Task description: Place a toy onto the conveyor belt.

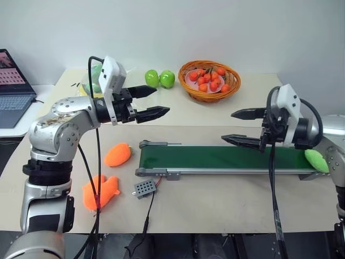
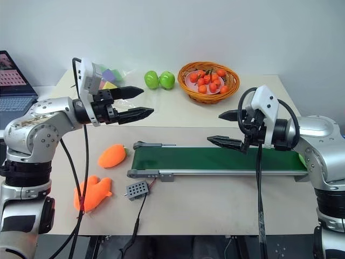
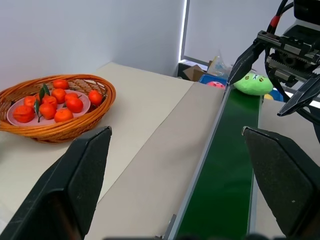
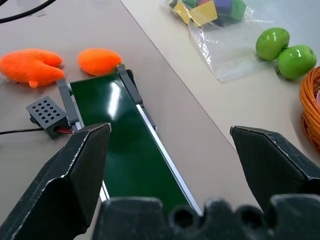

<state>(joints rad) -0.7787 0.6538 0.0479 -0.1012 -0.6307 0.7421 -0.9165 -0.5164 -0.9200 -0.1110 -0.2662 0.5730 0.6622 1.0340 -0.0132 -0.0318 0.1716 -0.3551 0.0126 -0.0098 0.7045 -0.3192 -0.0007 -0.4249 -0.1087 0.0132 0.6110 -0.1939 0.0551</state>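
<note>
The lime-green toy (image 1: 317, 160) lies on the right end of the dark-green conveyor belt (image 1: 215, 157), partly behind my right arm; the left wrist view shows the toy (image 3: 253, 83) resting on the belt (image 3: 227, 170). My right gripper (image 1: 241, 127) hovers open over the belt's right half, empty, pointing left, with the toy behind it. Above the table, to the left of the belt's left end, my left gripper (image 1: 155, 102) is raised and open, holding nothing and pointing right.
Two orange plush toys (image 1: 117, 154) (image 1: 100, 191) lie left of the belt near a small grey box (image 1: 145, 188). Two green apples (image 1: 160, 79), a wicker basket of small oranges (image 1: 209, 80) and a bag of coloured blocks (image 4: 207, 11) sit at the back. A laptop (image 1: 12, 89) is far left.
</note>
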